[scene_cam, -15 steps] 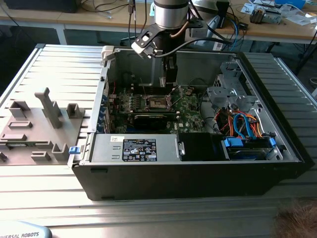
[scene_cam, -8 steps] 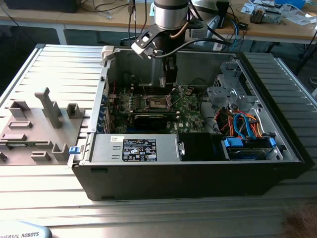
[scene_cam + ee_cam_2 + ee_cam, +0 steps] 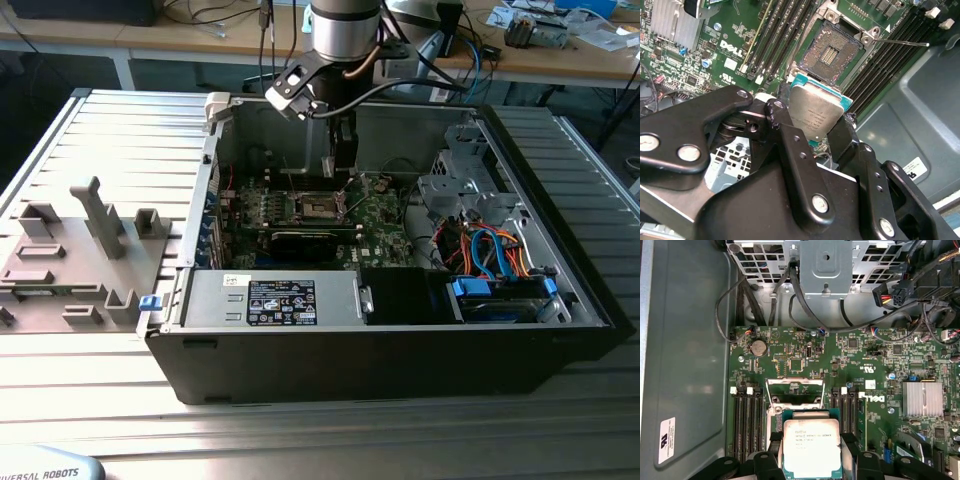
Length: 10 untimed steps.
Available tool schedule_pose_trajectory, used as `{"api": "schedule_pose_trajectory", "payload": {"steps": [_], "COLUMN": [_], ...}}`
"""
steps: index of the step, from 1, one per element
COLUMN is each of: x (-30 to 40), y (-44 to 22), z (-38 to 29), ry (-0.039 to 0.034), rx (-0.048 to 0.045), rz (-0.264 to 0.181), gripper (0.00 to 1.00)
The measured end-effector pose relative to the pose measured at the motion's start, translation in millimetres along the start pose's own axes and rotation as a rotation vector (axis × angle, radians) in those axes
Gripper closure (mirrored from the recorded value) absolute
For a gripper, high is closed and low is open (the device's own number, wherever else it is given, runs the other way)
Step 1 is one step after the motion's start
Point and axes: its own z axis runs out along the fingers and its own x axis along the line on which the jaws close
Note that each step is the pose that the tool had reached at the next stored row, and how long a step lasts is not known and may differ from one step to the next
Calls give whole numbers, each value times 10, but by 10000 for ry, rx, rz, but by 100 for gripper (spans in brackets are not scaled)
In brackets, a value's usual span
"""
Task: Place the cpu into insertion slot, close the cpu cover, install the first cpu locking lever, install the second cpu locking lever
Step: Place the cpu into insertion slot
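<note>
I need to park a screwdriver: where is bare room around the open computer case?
The ribbed silver metal table is bare in front of the black computer case and behind the grey plastic fixture on the exterior view's left. Inside is crowded: green motherboard, coloured cables, and the hand gripping the silver square cpu.

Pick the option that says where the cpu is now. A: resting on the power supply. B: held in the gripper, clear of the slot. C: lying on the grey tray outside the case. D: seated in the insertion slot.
B: in the second wrist view the gripper is shut on the cpu, and the insertion slot beyond it lies bare.
</note>
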Motion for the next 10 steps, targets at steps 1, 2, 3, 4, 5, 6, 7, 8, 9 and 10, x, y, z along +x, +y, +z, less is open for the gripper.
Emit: {"api": "schedule_pose_trajectory", "payload": {"steps": [1, 2, 3, 4, 5, 6, 7, 8, 9, 10], "x": [1, 1, 1, 1, 1, 1, 1, 1, 1, 1], "y": [0, -2, -5, -9, -11, -12, -14, -16, -19, -20], "z": [3, 8, 12, 14, 21, 25, 27, 30, 33, 36], "ry": [-1, 1, 1, -2, 0, 1, 0, -1, -1, -1], "rx": [0, -1, -1, 1, 0, 0, 0, 0, 1, 1], "rz": [-2, -7, -6, -7, -9, -10, -8, -8, -7, -8], "gripper": [46, 46, 46, 46, 46, 46, 46, 46, 46, 46]}}
